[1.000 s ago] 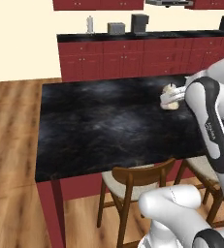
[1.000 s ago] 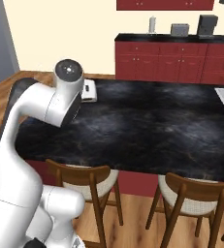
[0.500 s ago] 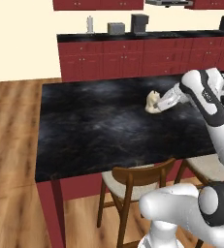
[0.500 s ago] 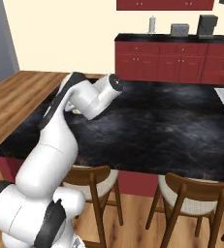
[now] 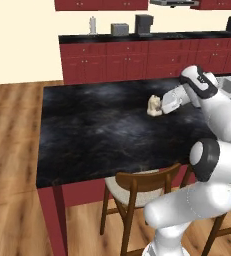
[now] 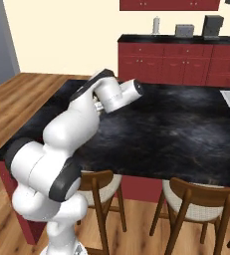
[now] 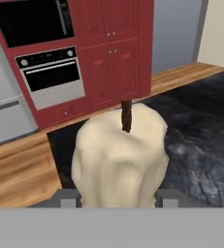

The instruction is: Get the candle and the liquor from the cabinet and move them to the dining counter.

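The candle sits between the jaws of the gripper, low over the black stone bench, toward its far right part in the left base view; the hand view shows the cream wax filling the gap between the two finger tips, so the jaws are pinching the candle, though I cannot tell whether its base already touches the stone.

The risk, as I judge it, is in the release; the lump is rounded and uneven, so if the jaws part while it hangs tilted or short of the surface it may topple or roll; pulling the hand back sideways could also drag it over.

Around it, the bench is dark and bare near the candle; wooden stools stand at the near edge; red drawer cabinets line the far wall, with a white bottle and small appliances on their top; nothing stands in the way of setting down.
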